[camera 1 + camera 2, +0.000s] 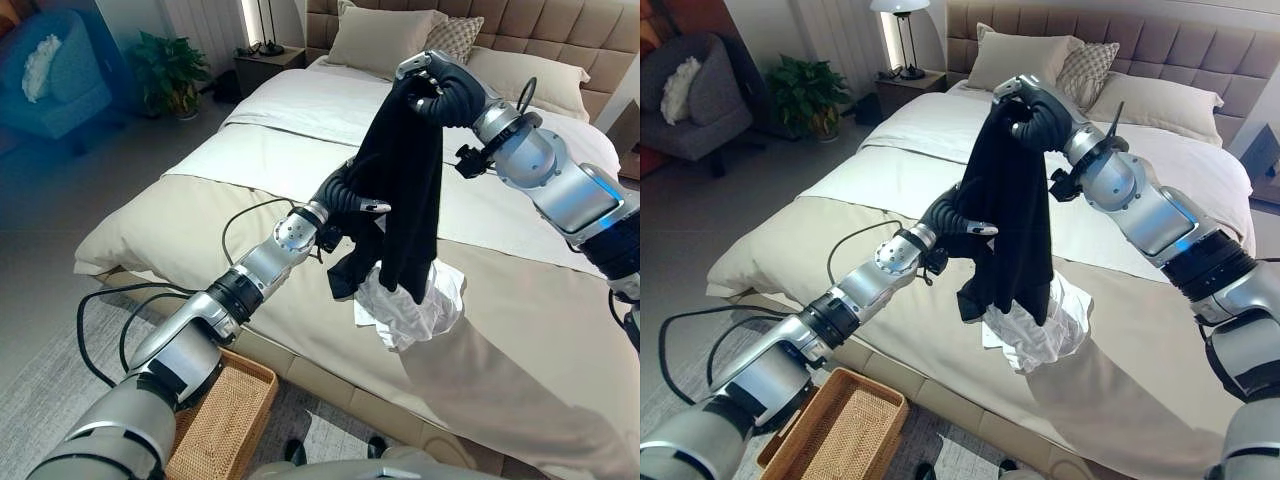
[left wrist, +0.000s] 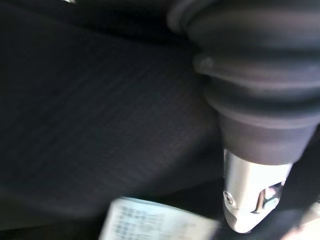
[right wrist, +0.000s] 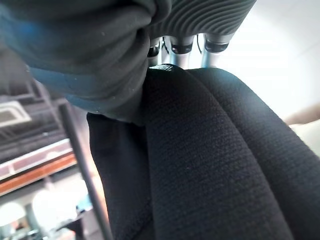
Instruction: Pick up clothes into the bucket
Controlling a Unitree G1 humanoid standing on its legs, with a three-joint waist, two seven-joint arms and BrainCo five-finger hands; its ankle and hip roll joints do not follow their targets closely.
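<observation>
A black garment [image 1: 405, 190] hangs in a long drape above the bed. My right hand [image 1: 428, 88] is raised high and shut on its top edge; the right wrist view shows the dark cloth [image 3: 210, 165] falling from under the hand. My left hand [image 1: 345, 195] reaches in from the lower left and is pressed into the middle of the hanging cloth, which wraps partly round it. Under the garment's lower end a crumpled white garment [image 1: 420, 305] lies on the bed. The woven basket [image 1: 262, 375] stands on the floor beside the bed, below my left arm.
The bed [image 1: 230, 170] has a beige cover, white sheet and pillows [image 1: 385, 40] against a padded headboard. A potted plant [image 1: 165, 70], an armchair [image 1: 55, 80] and a nightstand with a lamp [image 1: 902, 72] stand beyond the bed's far left side.
</observation>
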